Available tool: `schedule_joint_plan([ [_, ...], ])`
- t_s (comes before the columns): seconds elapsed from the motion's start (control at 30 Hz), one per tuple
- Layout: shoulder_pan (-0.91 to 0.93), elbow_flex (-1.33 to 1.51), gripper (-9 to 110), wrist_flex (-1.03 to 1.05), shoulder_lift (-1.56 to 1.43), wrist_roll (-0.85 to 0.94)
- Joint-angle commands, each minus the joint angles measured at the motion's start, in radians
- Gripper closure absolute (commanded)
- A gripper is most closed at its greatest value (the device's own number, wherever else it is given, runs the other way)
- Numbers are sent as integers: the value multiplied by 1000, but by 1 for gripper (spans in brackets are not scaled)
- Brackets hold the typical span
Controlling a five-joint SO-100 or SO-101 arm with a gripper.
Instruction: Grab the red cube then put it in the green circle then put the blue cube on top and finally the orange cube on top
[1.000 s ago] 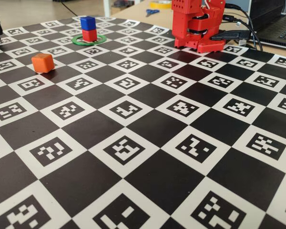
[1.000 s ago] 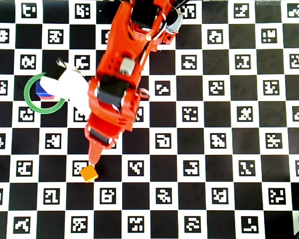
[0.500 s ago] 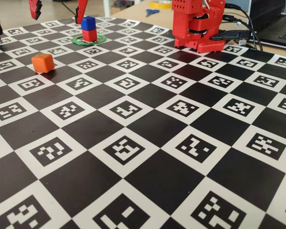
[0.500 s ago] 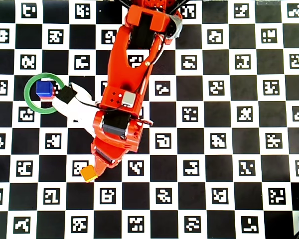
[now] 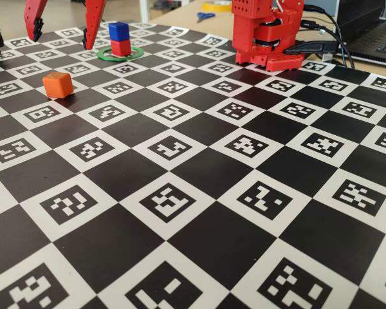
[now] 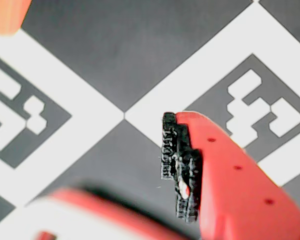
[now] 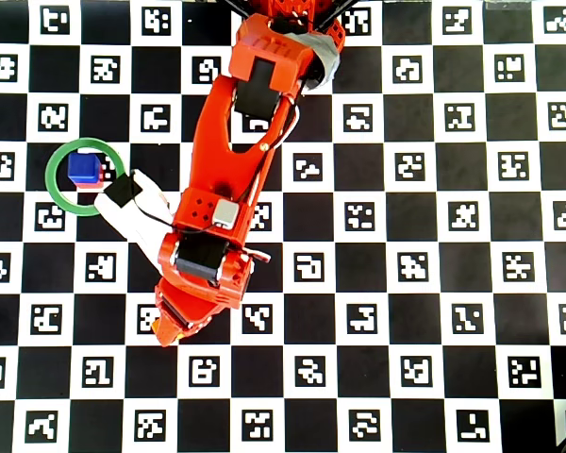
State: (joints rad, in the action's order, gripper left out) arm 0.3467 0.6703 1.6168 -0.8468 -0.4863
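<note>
The blue cube (image 5: 118, 31) sits on the red cube (image 5: 121, 47) inside the green circle (image 5: 132, 56) at the far left of the board. In the overhead view the blue cube (image 7: 82, 168) hides nearly all of the red one within the ring (image 7: 49, 176). The orange cube (image 5: 58, 84) lies alone on the board, nearer the camera and left of the stack. My gripper (image 5: 61, 37) hangs open and empty above the orange cube. In the wrist view the orange cube (image 6: 5, 15) shows at the top left corner, outside the open gripper (image 6: 120, 165).
The red arm base (image 5: 267, 35) stands at the far edge of the checkerboard (image 5: 199, 193). In the overhead view the arm (image 7: 226, 170) reaches from the top down to the left and covers the orange cube. Scissors and a laptop lie beyond the board.
</note>
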Motion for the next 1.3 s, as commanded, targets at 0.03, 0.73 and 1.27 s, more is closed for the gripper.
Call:
schedule_joint_plan([
  [0.03, 31, -124, 62, -21, 11, -11],
  [0.73, 75, -176, 62, -121, 169, -18],
  [1.27, 87, -179, 65, -158, 219, -15],
])
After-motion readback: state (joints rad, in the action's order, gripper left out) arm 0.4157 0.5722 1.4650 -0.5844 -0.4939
